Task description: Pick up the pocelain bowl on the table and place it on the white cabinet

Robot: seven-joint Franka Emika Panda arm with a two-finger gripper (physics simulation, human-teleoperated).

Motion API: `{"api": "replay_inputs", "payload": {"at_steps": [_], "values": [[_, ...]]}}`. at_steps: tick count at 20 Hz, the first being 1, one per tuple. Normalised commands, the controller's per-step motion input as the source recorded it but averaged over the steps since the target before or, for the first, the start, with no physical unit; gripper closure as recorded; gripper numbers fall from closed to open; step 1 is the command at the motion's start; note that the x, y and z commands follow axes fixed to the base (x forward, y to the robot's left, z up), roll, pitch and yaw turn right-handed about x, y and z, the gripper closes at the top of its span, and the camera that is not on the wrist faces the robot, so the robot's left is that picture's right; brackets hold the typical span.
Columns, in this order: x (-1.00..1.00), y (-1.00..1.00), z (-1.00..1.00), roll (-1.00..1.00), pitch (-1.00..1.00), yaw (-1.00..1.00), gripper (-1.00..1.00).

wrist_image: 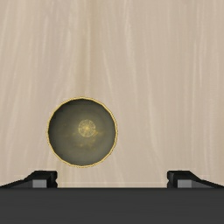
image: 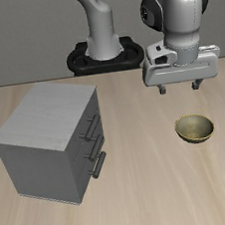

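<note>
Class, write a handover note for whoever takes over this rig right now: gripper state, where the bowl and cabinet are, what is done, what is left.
Gripper: open, empty, hovering above the table, fingers wide apart.
Porcelain bowl: upright on the table, below the gripper and slightly forward of it, untouched; off-centre between the fingers in the wrist view.
White cabinet: at the exterior view's left, nothing on its top.
Done: nothing grasped yet.
Left: centre over the bowl, descend, grip its rim, lift, place it on the cabinet.
</note>
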Motion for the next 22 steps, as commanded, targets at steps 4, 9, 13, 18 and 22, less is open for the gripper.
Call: {"api": "replay_inputs", "payload": {"at_steps": [4,9,13,18,22], "values": [[0.00,0.00,-1.00,0.00,0.00,0.00,-1.00],[0.00,0.00,-1.00,0.00,0.00,0.00,-1.00],[0.00,0.00,-1.00,0.00,0.00,0.00,-1.00],[0.00,0.00,0.00,0.00,0.00,0.00,1.00],[0.00,0.00,0.00,0.00,0.00,0.00,1.00]]}}
